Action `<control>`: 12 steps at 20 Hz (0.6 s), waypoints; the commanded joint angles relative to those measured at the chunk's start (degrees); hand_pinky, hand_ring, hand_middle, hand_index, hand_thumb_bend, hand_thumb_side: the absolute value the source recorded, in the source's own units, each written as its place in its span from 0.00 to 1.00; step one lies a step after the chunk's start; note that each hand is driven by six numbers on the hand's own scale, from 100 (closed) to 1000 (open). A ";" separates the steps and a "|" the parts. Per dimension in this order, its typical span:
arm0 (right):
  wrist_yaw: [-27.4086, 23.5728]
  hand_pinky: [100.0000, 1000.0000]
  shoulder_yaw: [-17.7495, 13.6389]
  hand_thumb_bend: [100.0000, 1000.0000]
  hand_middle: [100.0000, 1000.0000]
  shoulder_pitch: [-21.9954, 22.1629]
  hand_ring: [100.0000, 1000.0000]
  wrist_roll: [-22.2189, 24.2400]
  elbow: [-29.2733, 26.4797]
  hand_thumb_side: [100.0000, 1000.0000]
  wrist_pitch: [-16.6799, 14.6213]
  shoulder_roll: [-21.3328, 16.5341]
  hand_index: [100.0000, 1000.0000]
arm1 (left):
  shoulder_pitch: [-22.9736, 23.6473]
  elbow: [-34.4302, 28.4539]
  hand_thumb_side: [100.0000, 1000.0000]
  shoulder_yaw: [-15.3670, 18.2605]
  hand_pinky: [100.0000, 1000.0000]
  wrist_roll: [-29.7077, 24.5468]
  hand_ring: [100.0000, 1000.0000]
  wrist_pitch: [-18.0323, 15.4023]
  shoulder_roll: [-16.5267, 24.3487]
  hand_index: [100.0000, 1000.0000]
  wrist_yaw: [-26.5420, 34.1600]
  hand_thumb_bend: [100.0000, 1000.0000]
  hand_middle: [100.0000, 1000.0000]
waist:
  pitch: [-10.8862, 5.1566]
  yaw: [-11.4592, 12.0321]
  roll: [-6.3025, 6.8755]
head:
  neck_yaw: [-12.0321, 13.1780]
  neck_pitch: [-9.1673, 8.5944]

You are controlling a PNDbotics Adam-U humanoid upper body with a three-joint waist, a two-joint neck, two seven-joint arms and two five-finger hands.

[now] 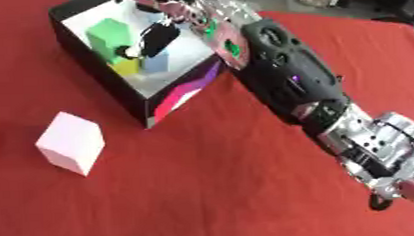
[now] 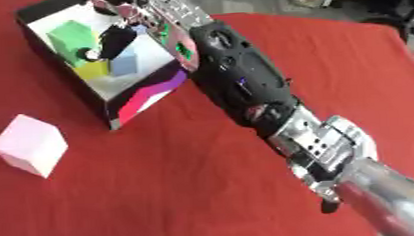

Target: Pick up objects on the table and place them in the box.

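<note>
While the right hand [image 1: 159,37] hangs over the box [image 1: 179,98], fingers unreadable, the pink cube [image 1: 70,142] near the table's left edge looks light and rigid; grip opposite flat faces.

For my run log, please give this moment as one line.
right hand: over box | inside: green block, others | pink cube: on cloth | left hand: unseen

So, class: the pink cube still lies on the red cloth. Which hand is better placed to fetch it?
Right, tentatively. The right hand hangs over the box, just beyond the pink cube. No left hand shows in either view.
</note>
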 commanded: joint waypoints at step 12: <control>-21.34 0.94 -5.11 0.00 0.76 5.68 0.78 -8.18 -17.61 0.00 11.43 -11.68 0.93 | 2.06 0.10 0.73 1.25 0.83 0.93 0.71 -0.80 2.36 0.72 -1.04 0.15 0.78 | -2.98 -2.82 1.32 | 2.96 1.90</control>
